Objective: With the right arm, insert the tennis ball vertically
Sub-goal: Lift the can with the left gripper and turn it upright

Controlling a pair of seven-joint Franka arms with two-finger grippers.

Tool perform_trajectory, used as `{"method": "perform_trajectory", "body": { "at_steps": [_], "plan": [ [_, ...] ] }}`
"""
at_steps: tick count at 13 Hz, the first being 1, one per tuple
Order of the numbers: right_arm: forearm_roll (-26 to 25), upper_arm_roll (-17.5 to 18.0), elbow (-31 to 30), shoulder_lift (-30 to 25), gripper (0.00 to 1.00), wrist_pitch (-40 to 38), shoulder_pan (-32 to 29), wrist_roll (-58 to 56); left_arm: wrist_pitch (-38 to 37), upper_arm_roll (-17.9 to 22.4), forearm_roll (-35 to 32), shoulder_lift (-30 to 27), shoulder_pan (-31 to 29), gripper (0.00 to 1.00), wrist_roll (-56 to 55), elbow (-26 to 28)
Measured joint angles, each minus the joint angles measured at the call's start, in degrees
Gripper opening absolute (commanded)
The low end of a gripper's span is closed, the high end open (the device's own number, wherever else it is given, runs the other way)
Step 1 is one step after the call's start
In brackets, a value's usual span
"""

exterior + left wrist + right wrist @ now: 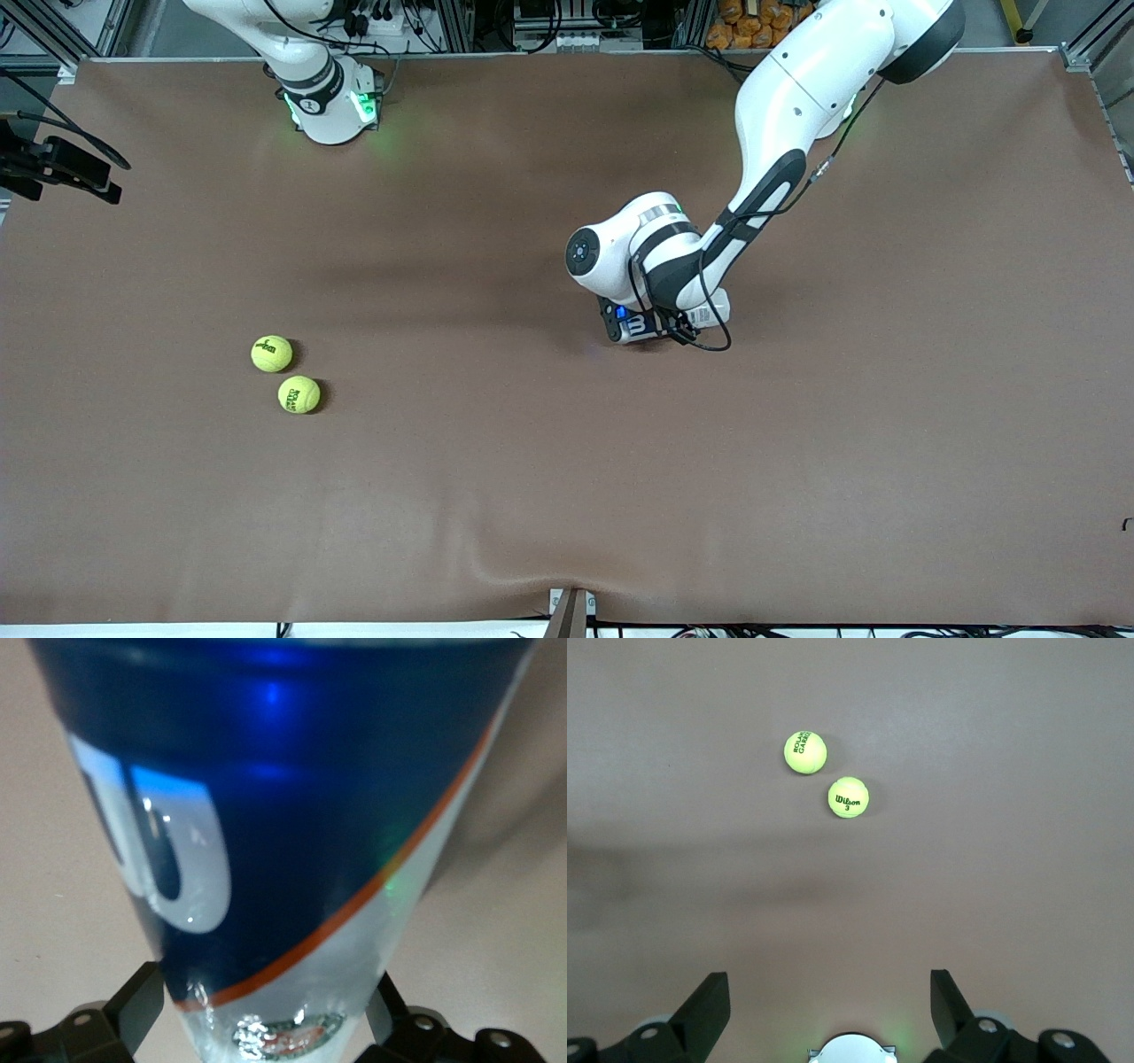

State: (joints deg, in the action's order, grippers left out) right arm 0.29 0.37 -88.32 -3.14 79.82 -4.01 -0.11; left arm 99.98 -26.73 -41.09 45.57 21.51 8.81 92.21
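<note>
Two yellow tennis balls lie on the brown surface (532, 496) toward the right arm's end: the nearer ball (299, 394) just beside the farther ball (271, 354), both untouched. Neither has been picked up, so the whole job appears to remain. Nothing blocks the way to them. The right hand (830, 1010) hangs high near its own base, looking down at the balls, fingers spread and empty. Well apart, mid-surface, the left hand (266, 1010) stands with its fingers on either side of a blue and clear tube (283, 842); a firm grip cannot be confirmed.
</note>
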Motion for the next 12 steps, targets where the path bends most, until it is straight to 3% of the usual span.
{"method": "perform_trajectory", "body": {
  "at_steps": [5, 8, 12],
  "plan": [
    [0.00, 0.00, 0.00, 0.00, 1.00, -0.09, 0.00, 0.00, -0.01, 0.02, -0.45, 0.66, 0.12, 1.00, 0.04, -0.18],
    [0.00, 0.00, 0.00, 0.00, 1.00, -0.10, 0.00, 0.00, -0.01, 0.02, -0.46, 0.66, 0.12, 0.88, 0.13, -0.18],
    [0.00, 0.00, 0.00, 0.00, 1.00, -0.11, 0.00, 0.00, -0.01, 0.02, -1.55, 0.77, 0.16, 0.82, 0.16, -0.18]
  ]
}}
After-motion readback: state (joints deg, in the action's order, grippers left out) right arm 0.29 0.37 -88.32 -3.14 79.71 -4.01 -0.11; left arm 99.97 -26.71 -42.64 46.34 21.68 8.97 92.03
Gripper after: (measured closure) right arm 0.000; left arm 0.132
